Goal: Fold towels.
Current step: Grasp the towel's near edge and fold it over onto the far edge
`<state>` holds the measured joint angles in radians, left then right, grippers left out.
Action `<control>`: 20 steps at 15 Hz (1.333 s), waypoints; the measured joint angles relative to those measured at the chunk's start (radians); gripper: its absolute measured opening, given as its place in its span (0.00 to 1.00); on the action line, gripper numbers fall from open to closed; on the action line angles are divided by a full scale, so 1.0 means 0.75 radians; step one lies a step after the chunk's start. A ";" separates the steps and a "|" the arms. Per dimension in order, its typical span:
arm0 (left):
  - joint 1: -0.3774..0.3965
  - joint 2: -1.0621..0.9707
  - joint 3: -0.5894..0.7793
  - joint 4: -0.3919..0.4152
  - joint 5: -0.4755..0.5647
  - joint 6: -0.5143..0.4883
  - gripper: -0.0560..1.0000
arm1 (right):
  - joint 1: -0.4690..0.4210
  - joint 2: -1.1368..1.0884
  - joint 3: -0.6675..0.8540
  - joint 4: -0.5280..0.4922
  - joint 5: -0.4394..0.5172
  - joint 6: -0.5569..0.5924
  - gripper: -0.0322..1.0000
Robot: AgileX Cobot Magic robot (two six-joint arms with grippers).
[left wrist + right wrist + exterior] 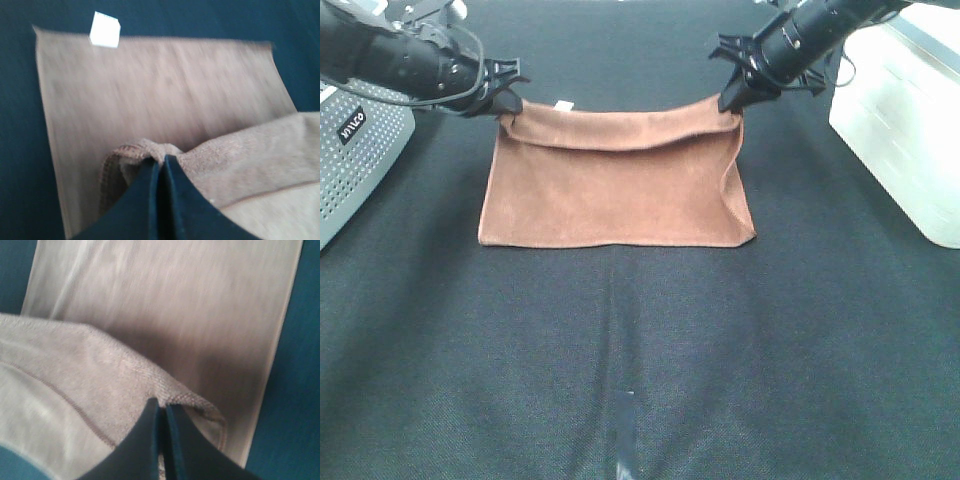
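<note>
The towel lies on the desk, in its far half and about midway between the side edges. It is doubled over. The lower layer sits flat on the black cover, and the upper layer is lifted at its two far corners and sags a little between them. A small white tag shows at the far edge, just beside the left corner.

The left gripper is clamped tight on the far left corner, with brown cloth bunched between its jaws. The right gripper pinches the far right corner the same way.

A grey perforated box stands at the desk's left edge and a white bin at its right edge. A pale strip lies near the near edge, in the middle.
</note>
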<state>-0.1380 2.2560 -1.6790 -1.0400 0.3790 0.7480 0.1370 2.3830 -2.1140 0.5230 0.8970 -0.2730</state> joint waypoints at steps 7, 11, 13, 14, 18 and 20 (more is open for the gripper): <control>0.000 0.311 -0.412 0.001 -0.173 -0.008 0.05 | -0.019 0.329 -0.433 -0.049 -0.135 -0.007 0.03; 0.000 0.493 -0.627 0.001 -0.261 -0.008 0.05 | -0.019 0.388 -0.439 -0.047 -0.333 -0.072 0.03; 0.000 0.533 -0.681 0.001 -0.265 -0.008 0.05 | -0.019 0.399 -0.439 -0.016 -0.375 -0.107 0.03; -0.004 0.568 -0.729 0.001 -0.271 -0.008 0.05 | -0.019 0.412 -0.439 0.016 -0.407 -0.139 0.03; -0.005 0.577 -0.740 0.007 -0.289 -0.008 0.26 | -0.019 0.451 -0.440 0.108 -0.480 -0.219 0.29; -0.005 0.577 -0.740 0.011 -0.292 -0.008 0.54 | -0.019 0.451 -0.441 0.113 -0.497 -0.224 0.56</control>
<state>-0.1420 2.6890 -2.2340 -1.0320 0.1600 0.7420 0.1230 2.7210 -2.4450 0.6080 0.5240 -0.4410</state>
